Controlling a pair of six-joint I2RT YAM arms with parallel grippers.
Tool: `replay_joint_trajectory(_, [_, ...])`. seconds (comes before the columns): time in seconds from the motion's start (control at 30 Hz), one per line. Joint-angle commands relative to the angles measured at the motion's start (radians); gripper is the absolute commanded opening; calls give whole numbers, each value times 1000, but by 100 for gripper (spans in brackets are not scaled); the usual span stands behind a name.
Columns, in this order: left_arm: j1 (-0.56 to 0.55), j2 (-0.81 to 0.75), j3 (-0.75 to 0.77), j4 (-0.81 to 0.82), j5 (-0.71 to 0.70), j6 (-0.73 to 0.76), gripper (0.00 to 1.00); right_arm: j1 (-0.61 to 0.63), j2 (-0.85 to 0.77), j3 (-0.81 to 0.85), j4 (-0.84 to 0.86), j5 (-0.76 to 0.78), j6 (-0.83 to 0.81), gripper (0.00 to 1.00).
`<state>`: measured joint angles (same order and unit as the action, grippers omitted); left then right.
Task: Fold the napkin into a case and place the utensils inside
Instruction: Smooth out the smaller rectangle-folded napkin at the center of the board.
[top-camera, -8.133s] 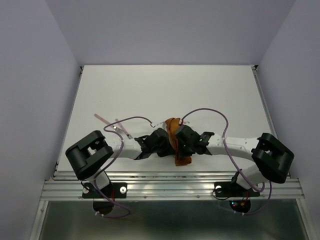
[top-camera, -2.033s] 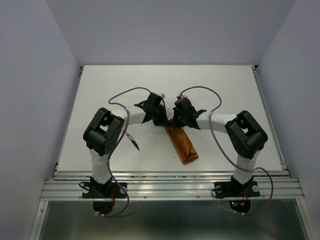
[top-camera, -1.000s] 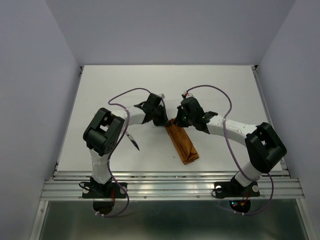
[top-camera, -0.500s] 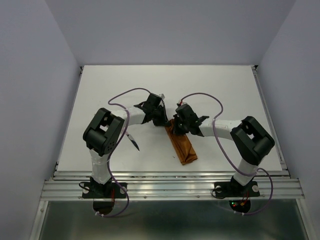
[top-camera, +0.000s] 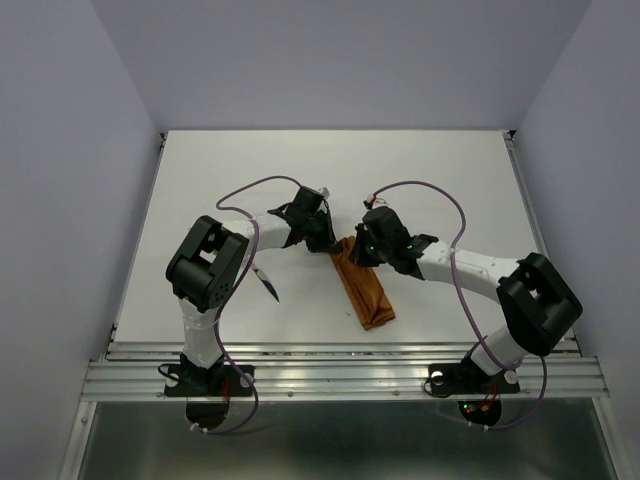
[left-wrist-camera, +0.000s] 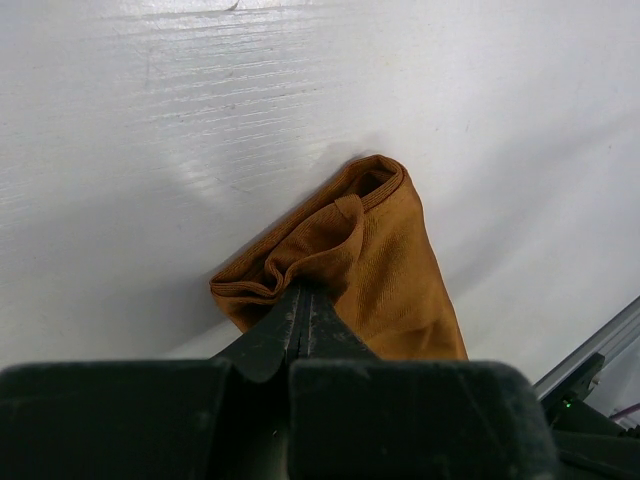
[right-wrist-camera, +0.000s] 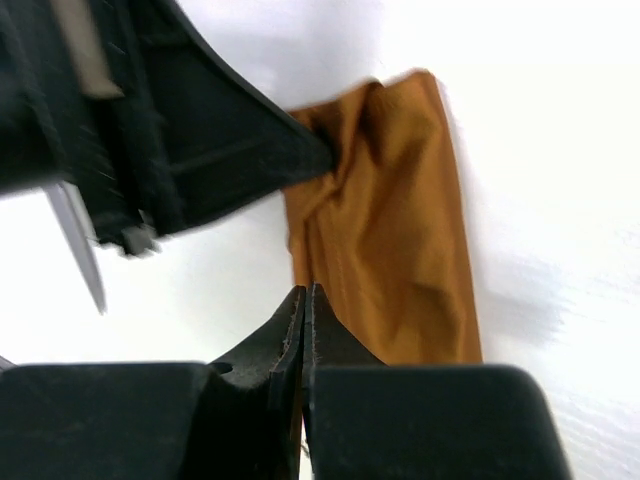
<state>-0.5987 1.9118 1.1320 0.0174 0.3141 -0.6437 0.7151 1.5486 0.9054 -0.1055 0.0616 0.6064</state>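
- Dark-tipped utensil (top-camera: 266, 284), flat, left of the case (top-camera: 366, 293) and apart from it.
- Case slanting near-right to far-left, mouth at the far end.
- At that mouth: left gripper (left-wrist-camera: 303, 291) pressed together, pinching the rim; right gripper (right-wrist-camera: 303, 297) shut just beside, grip on cloth not tellable.
- Utensil on the left gripper's side.

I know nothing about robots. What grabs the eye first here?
A slim rust-orange folded napkin lies in the middle of the white table. Both arms bend inward to its far end, where the left gripper pinches a corner and the right gripper is shut over the cloth. A slender utensil lies beside the left arm.
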Motion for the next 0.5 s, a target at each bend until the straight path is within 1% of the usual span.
replay_joint_trajectory(0.0, [-7, -33, 0, -62, -17, 15, 0, 9, -8, -78, -5, 1, 15, 1])
replay_joint_trajectory(0.07, [-7, -36, 6, -65, -20, 13, 0, 9, 1, -129, 24, -8, 27, 1])
replay_joint_trajectory(0.17, [-7, -46, 11, -70, -26, 12, 0, 9, 22, -158, 32, -11, 27, 1])
replay_joint_trajectory(0.23, [-7, -54, 18, -73, -26, 12, 0, 9, 13, -145, 9, 7, 18, 1])
replay_joint_trajectory(0.37, [-13, -74, 46, -102, -35, 26, 0, 9, -60, -116, -32, 73, -3, 1])
replay_joint_trajectory(0.47, [-27, -111, 61, -123, -58, 33, 0, 9, -107, -56, -97, 104, -36, 2])
